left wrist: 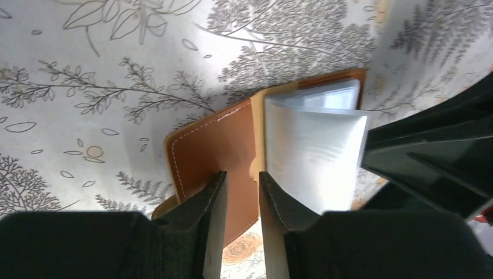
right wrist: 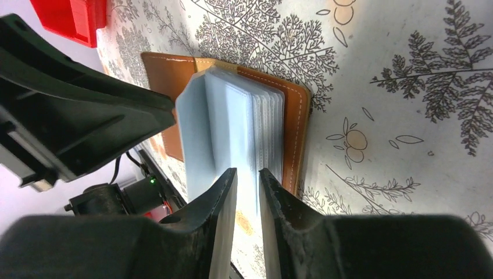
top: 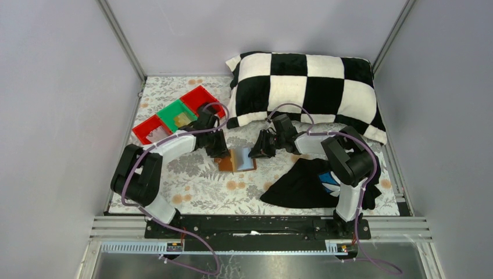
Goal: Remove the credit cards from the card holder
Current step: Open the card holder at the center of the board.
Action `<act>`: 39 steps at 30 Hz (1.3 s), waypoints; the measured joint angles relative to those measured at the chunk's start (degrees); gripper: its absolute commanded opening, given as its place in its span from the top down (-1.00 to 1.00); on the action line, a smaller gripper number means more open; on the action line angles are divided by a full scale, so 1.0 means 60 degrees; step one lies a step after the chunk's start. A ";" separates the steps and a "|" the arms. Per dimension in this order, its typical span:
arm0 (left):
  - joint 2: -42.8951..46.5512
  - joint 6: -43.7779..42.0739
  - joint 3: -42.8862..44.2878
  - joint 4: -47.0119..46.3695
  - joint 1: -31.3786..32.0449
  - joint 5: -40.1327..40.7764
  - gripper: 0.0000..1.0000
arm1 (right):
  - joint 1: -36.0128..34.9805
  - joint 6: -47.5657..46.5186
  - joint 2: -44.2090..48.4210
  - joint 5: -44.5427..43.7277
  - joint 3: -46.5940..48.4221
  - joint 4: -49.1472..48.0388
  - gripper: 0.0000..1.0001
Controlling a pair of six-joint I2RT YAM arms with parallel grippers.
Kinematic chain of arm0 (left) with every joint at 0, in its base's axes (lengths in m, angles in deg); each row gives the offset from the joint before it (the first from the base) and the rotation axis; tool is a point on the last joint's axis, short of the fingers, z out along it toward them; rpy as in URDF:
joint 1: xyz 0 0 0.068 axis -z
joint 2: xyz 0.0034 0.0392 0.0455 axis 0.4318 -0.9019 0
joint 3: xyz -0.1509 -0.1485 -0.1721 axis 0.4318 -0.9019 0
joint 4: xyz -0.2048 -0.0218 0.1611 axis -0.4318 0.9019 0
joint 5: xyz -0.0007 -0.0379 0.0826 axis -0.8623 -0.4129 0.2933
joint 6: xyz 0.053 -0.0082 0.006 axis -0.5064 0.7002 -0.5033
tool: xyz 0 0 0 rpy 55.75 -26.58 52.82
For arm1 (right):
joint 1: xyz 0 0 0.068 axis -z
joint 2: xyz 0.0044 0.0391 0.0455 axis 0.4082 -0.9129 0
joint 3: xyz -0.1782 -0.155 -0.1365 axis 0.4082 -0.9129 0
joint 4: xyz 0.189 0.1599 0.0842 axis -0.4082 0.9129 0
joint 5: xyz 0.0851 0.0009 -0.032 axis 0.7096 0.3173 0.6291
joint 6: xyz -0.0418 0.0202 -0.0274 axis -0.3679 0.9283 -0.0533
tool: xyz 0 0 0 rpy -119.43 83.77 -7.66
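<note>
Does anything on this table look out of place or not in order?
The card holder lies open, its clear sleeves fanned upward instead of flat. A black cloth lies crumpled beneath the right arm.

Checkered black-white pillow (top: 305, 87) laid at far right on floral tablecloth (top: 197, 186). Three trays set touching in diagonal row at far left: red tray (top: 200, 97) farthest, green tray (top: 173, 113) in middle, second red tray (top: 146, 129) nearest. Small tan item seen in green tray; kind not made out. Black cloth (top: 299, 183) crumpled at near right, blue-white print (top: 327, 180) shown at its right side. Grey ferns, leaves and orange blossoms printed on tablecloth. Table enclosed by grey walls (top: 58, 87).
</note>
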 measured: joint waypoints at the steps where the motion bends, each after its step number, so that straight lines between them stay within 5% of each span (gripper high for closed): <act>1: -0.0011 0.0015 -0.0091 -0.0011 -0.0047 0.0033 0.42 | 0.0000 0.0055 -0.0025 0.0033 -0.0015 -0.0066 0.43; 26: -0.1388 0.0288 0.0106 -0.1388 0.0168 -0.0612 0.46 | 0.0036 0.1639 -0.0404 0.1177 -0.0047 -0.1756 0.29; 39: -0.0962 0.0036 0.0816 -0.0051 0.0095 -0.0135 -0.01 | -0.0015 0.2586 -0.0550 0.1668 0.0022 -0.2998 0.30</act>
